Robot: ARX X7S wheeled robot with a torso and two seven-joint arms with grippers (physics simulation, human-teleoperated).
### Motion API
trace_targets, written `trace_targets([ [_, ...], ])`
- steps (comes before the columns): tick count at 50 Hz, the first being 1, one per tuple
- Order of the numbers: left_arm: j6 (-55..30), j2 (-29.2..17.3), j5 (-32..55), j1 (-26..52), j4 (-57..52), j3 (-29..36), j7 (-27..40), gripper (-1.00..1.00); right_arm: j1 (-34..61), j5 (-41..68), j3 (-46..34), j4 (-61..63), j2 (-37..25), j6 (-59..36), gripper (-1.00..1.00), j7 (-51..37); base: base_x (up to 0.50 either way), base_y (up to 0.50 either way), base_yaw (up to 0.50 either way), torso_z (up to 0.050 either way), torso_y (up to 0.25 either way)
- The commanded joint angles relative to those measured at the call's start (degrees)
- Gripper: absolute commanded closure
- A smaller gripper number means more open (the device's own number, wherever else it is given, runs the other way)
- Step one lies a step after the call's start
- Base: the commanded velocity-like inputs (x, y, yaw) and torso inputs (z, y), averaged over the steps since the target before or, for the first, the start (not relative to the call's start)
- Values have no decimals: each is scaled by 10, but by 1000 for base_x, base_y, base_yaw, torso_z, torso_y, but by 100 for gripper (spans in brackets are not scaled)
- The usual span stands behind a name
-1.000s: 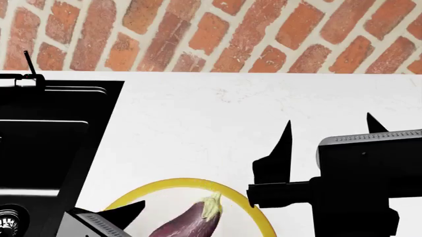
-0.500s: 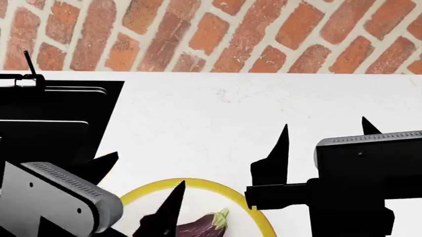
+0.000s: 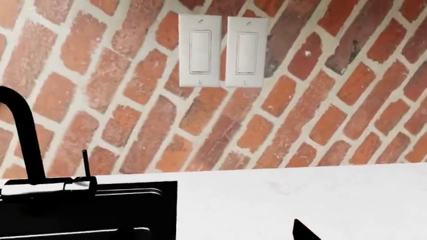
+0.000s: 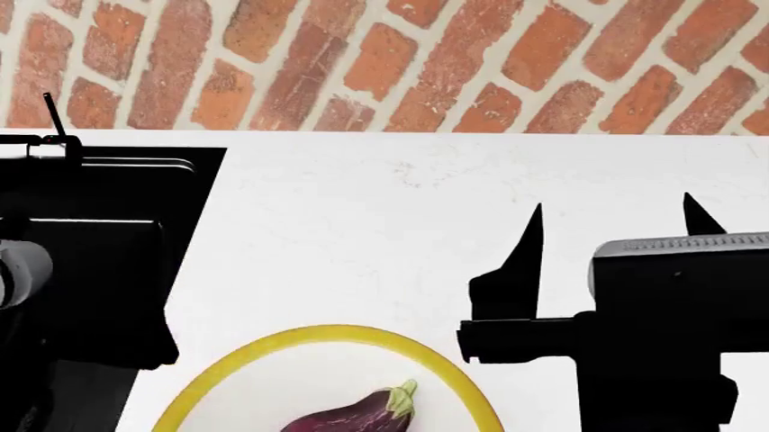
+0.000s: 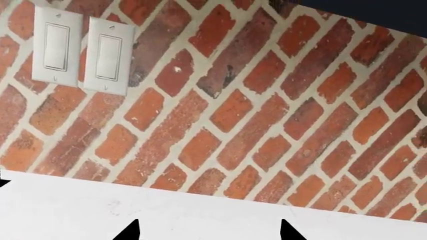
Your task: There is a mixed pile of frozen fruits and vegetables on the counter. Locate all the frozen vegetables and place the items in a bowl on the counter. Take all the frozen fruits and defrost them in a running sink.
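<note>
A dark purple eggplant [image 4: 352, 413] with a green cap, one of the frozen vegetables, lies in the yellow-rimmed bowl [image 4: 240, 360] at the near edge of the white counter [image 4: 360, 216]. My right gripper [image 4: 613, 214] hovers open and empty to the right of the bowl; in its wrist view the right gripper [image 5: 208, 232] shows only bare counter between its tips. My left arm [image 4: 18, 270] is over the black sink [image 4: 121, 189]. The left gripper [image 3: 213, 236] is open, with one fingertip [image 3: 303, 233] showing over the counter and the other lost against the sink. The frozen fruits and the mixed pile are out of view.
A brick wall [image 4: 397, 63] runs along the back of the counter and carries two white light switches [image 3: 223, 50]. The black faucet [image 3: 20, 130] rises at the sink's far edge, its lever [image 4: 53, 115] standing up beside it.
My left gripper has left the bowl and swung left over the sink, leaving the eggplant lying lower in the bowl. The right gripper has shifted slightly away from me.
</note>
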State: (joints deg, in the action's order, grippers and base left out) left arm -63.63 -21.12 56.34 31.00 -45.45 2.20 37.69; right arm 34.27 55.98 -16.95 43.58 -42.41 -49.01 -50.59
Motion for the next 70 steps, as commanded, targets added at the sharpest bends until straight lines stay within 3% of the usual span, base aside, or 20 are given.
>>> trace_targets([
  [1,44,-16,-38,-13,37,-17,-15,-100,0,-7,10,9,-10,4,-100,-10,0,0,0,0,0],
  [5,20,-4,23,-9,33,-65,20,-100,-12,-10,21,4,-5,33,-100,5,0,0,0,0,0],
  [15,10,-21,20,-7,13,-41,16,-100,-13,-22,25,14,-12,35,-100,-6,0,275,0,0,0],
  [70,19,-36,47,-4,14,-47,32,-100,-1,-23,7,11,-14,29,-100,-5,0,500,0,0,0],
])
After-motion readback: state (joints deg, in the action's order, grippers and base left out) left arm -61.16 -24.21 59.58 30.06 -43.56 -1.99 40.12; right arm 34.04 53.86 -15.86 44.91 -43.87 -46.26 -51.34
